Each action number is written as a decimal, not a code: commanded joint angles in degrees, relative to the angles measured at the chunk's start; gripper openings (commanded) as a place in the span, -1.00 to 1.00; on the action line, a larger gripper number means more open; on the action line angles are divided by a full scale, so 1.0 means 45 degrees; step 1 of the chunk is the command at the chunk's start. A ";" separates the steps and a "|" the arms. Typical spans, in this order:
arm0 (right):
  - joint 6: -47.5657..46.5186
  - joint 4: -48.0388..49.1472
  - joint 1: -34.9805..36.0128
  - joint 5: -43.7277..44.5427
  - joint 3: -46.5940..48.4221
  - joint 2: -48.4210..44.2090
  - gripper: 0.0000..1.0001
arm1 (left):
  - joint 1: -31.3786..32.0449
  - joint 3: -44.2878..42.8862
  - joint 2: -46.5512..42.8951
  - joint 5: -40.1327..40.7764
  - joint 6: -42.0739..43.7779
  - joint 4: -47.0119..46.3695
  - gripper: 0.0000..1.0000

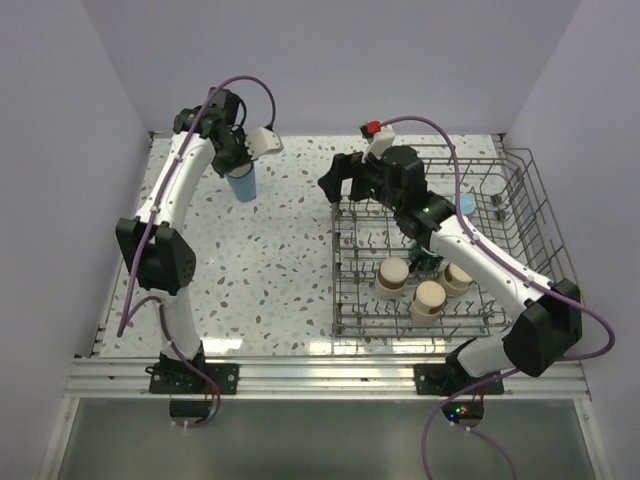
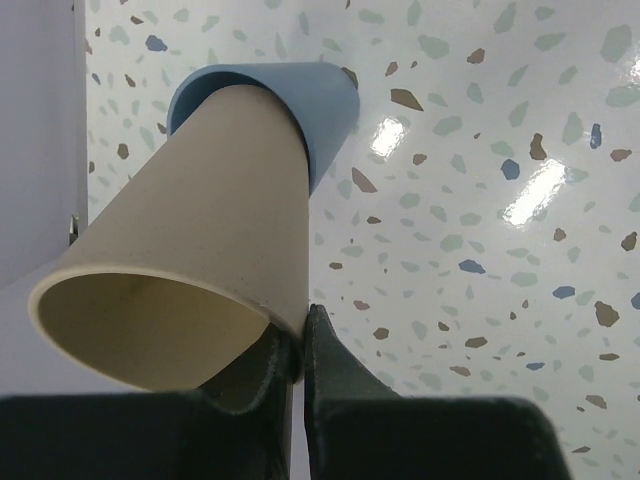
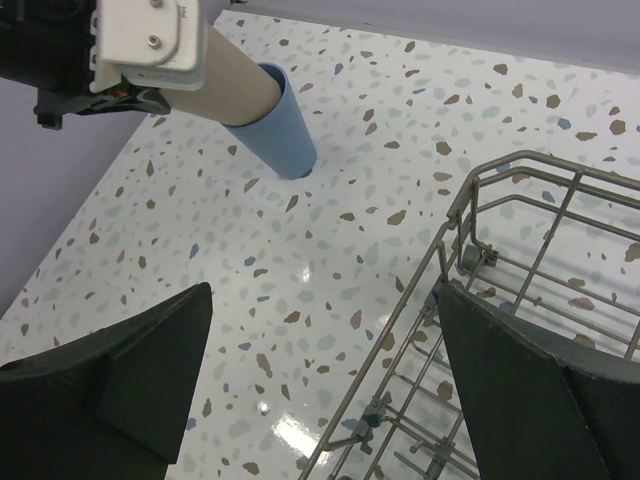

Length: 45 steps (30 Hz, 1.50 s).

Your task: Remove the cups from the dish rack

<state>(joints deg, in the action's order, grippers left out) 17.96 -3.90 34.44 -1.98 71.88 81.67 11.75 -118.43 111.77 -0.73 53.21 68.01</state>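
Note:
At the back left of the table, a tall beige tumbler (image 2: 190,240) leans with its base inside a light blue tumbler (image 2: 320,110) that stands on the tabletop (image 1: 241,186). My left gripper (image 2: 298,340) is shut on the beige tumbler's rim, one finger inside and one outside. My right gripper (image 3: 325,290) hangs open and empty above the dish rack's back left corner (image 3: 510,165). The dish rack (image 1: 420,330) holds three short beige-and-brown cups (image 1: 429,297), a dark teal mug (image 1: 427,262) half hidden under my right arm, and a light blue cup (image 1: 466,204).
Speckled tabletop (image 1: 270,270) lies between the nested tumblers and the rack. Walls close off the left, back and right sides. An aluminium rail (image 1: 320,372) runs along the near edge by both arm bases.

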 commanded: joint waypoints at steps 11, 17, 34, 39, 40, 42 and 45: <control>-0.0182 -0.0129 -0.0035 0.0205 -0.0016 -0.0044 0.97 | 0.0241 -0.1729 0.1551 -0.0111 0.0227 0.0142 -0.69; -0.0065 -0.0071 -0.0035 -0.0029 0.0043 0.0132 0.96 | 0.0260 -0.1417 0.0887 -0.0073 -0.0086 -0.1358 -0.09; 0.0287 -0.3621 -0.3078 0.1687 0.0104 -0.0919 0.97 | 0.0299 0.1255 -0.2451 -0.1419 -0.3951 -0.4759 0.43; -0.0376 -0.4445 -0.4350 0.5162 -0.0737 -0.1410 0.97 | 0.0280 0.3893 -0.4071 -0.2199 -0.5436 -0.6049 0.49; -0.0396 -0.4542 -0.4487 0.5611 -0.0951 -0.1372 0.97 | 0.0280 0.4225 -0.4268 -0.2336 -0.5631 -0.6205 0.50; -0.0260 -0.4485 -0.4838 0.6667 -0.1186 -0.1235 0.97 | 0.0280 0.5085 -0.4736 -0.2824 -0.6062 -0.6441 0.51; 0.0110 -0.4037 -0.5386 0.7099 -0.1577 -0.0962 0.97 | 0.0280 0.6004 -0.5186 -0.3196 -0.6375 -0.6617 0.51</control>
<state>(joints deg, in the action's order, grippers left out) 17.54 -22.28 12.05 22.44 66.24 76.62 12.84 -94.61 91.24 -11.14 28.99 42.48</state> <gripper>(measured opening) 0.983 0.754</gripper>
